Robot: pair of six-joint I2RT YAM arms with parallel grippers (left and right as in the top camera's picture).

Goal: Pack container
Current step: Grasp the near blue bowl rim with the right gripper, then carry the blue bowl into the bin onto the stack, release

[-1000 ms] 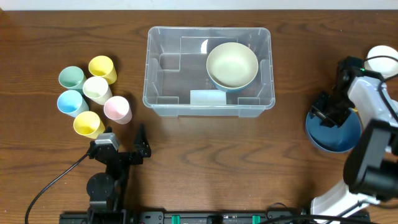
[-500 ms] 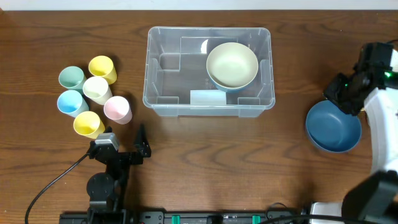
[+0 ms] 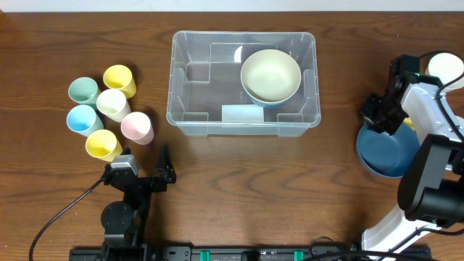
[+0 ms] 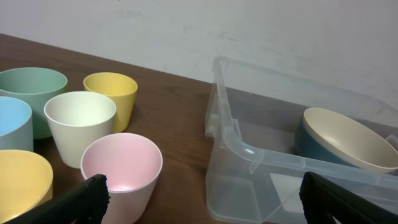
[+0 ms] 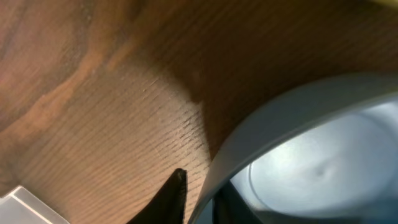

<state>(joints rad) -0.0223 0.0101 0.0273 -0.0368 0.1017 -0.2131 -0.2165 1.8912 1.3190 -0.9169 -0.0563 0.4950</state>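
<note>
Nearest the robot, the left arm [image 3: 134,190] is held above the wooden surface [image 3: 239,188], its jaws spread wide. Just beyond stand six cups, mouths up, in a cluster: yellow cup [image 3: 104,145], pink cup [image 3: 136,127], blue cup [image 3: 83,119], cream cup [image 3: 113,104], green cup [image 3: 83,90] and a second yellow cup [image 3: 119,80]. At the right, the right arm's [image 3: 424,119] jaws straddle the rim of a blue bowl [image 3: 388,156]; whether they pinch it I cannot tell. Farther back, mid-surface, sits the container [image 3: 174,80]. Its right half holds a cream bowl [image 3: 270,75] nested in a blue-grey bowl [image 4: 305,142], tilted. A pale rectangular patch [image 3: 241,114] shows by its near wall, too small to read.
</note>
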